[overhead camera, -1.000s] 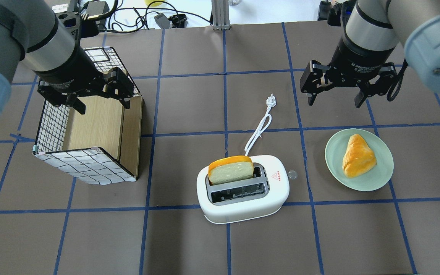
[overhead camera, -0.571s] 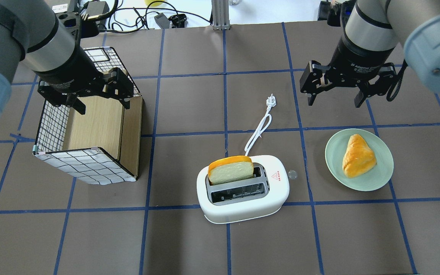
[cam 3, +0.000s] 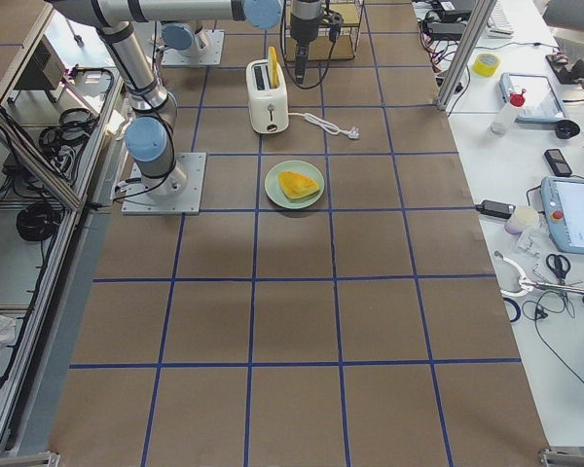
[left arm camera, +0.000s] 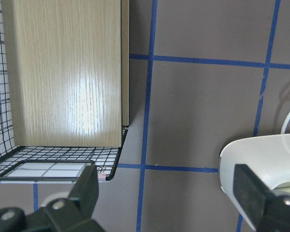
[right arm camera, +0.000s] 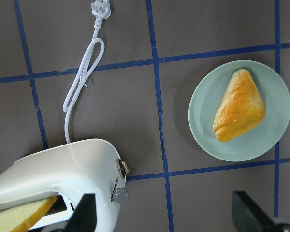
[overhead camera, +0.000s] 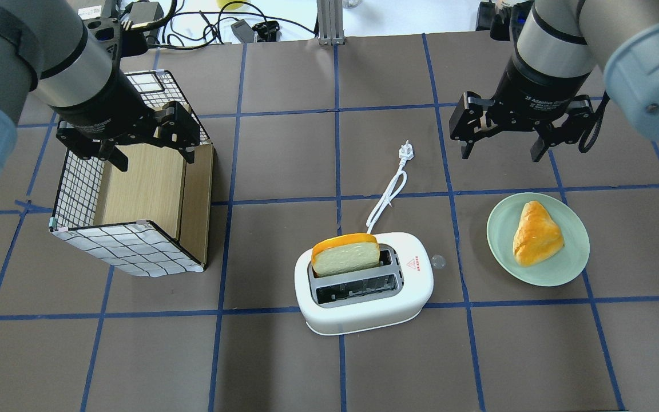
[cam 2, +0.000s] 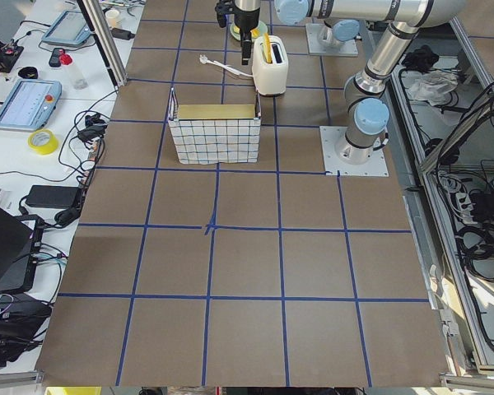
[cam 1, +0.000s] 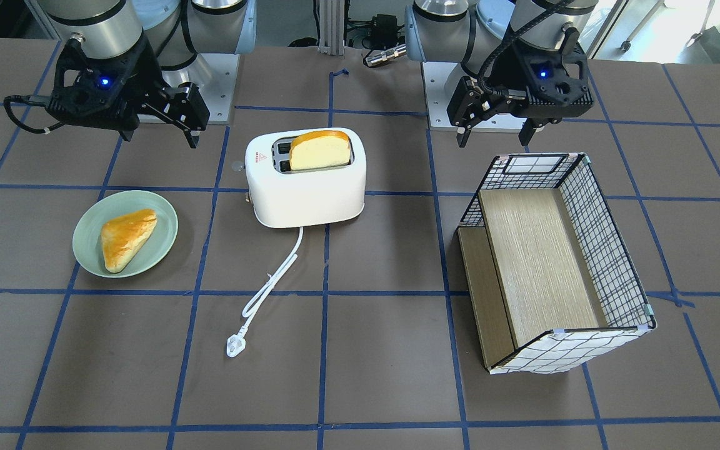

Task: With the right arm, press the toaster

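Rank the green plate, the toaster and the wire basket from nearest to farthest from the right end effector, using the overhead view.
From the right end effector:
1. The green plate, on the right side.
2. The toaster, at the table's centre.
3. The wire basket, far left.

Right arm [overhead camera: 558, 34]: silver-grey tubular links, pale-blue joint cap [overhead camera: 650, 86] with single centre screw. Thin black cable [overhead camera: 595, 129] looped at wrist. Right gripper [overhead camera: 500, 153]: black, two-finger, white lettering on body, blue lamp lit. Left arm [overhead camera: 72, 68]: same finish, thick ribbed black hose [cam 1: 496, 49]. Left gripper [overhead camera: 155, 162]: black, blue lamp lit. Bases on pale square plates [cam 2: 354, 152].
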Robot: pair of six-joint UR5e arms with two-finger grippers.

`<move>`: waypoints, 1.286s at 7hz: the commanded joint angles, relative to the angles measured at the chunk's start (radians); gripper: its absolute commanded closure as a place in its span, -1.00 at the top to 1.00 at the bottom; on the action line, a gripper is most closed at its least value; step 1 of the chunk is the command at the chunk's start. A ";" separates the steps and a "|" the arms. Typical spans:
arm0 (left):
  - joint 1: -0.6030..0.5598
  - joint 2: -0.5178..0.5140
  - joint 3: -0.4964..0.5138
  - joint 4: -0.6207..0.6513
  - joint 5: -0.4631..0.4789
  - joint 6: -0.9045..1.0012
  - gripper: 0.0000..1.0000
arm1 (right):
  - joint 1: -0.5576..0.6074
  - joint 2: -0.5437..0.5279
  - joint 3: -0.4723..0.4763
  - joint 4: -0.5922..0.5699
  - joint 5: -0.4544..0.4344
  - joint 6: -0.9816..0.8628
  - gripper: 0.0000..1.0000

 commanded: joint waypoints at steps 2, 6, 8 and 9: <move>0.000 0.000 0.000 0.000 -0.002 0.000 1.00 | 0.002 -0.001 0.003 0.003 0.000 0.000 1.00; 0.000 0.000 0.001 0.000 -0.002 0.000 1.00 | -0.001 0.001 0.003 0.002 -0.009 0.000 1.00; 0.000 0.000 0.000 0.000 0.000 0.000 1.00 | -0.001 0.007 0.003 -0.010 -0.008 -0.001 1.00; 0.000 0.000 0.000 0.000 0.000 0.000 1.00 | -0.001 0.007 0.003 -0.012 -0.006 -0.001 1.00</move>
